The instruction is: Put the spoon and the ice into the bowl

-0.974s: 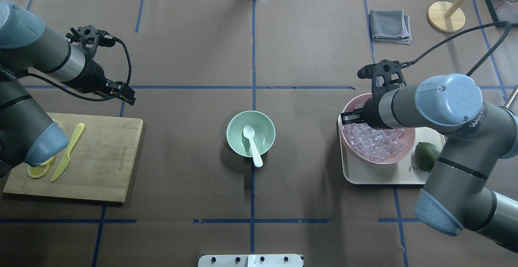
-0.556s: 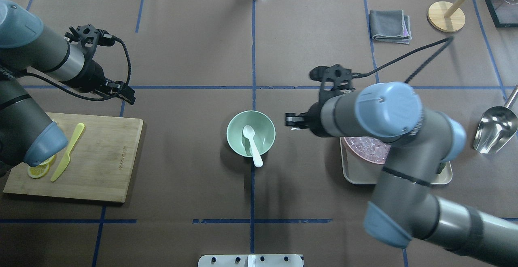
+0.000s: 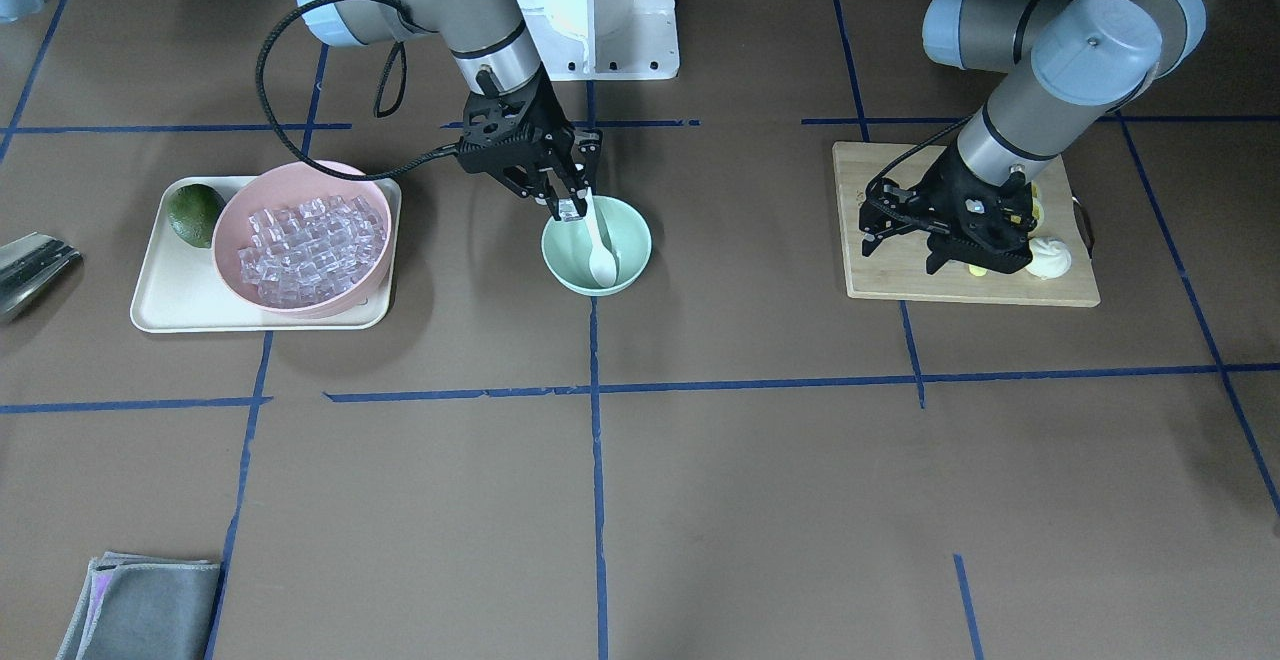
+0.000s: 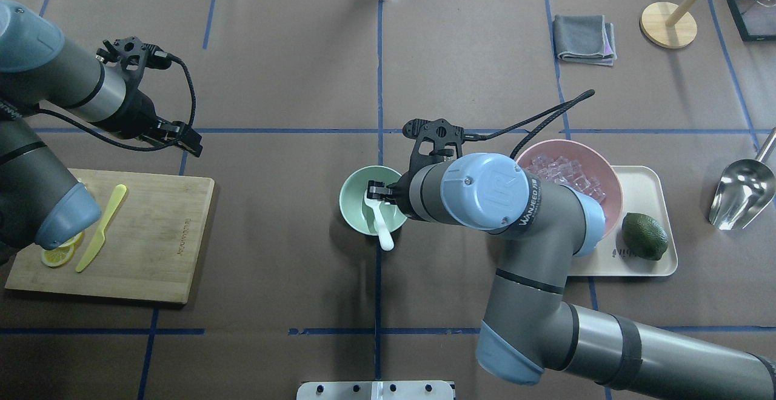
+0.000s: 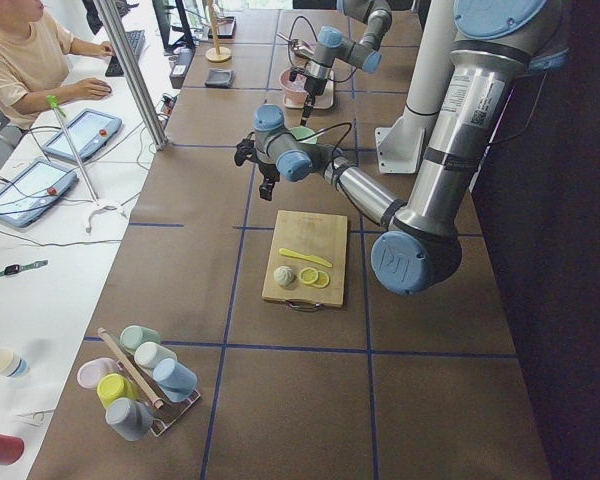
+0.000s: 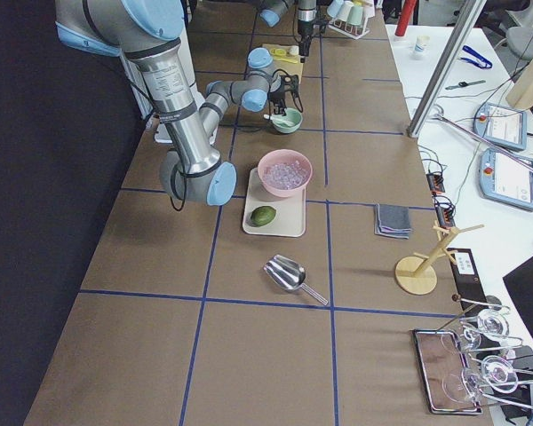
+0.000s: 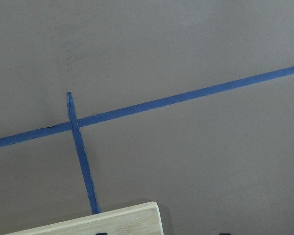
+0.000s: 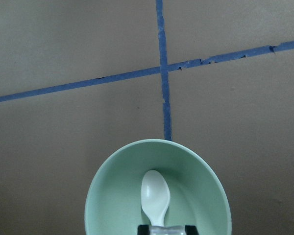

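Overhead, has swung the right tool (image 4: 377, 194) from the pink bowl (image 4: 611, 174) to above the bowl (image 4: 351, 207); leaves the left tool (image 4: 193, 142) spread, idle. From the front, pinches one ice (image 3: 570, 212) cube over the spoon (image 3: 603, 254) inside, ready to drop.

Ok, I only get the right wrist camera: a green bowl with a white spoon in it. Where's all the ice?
Observer: The clear glassy ice cubes are piled in a wide pink round bowl on a cream plastic tray.
Operator: Is my pincer holding one?
Observer: It looks like it. In the front view the right pincer seems to be pinching one small clear cube just above the pale mint-green round bowl.
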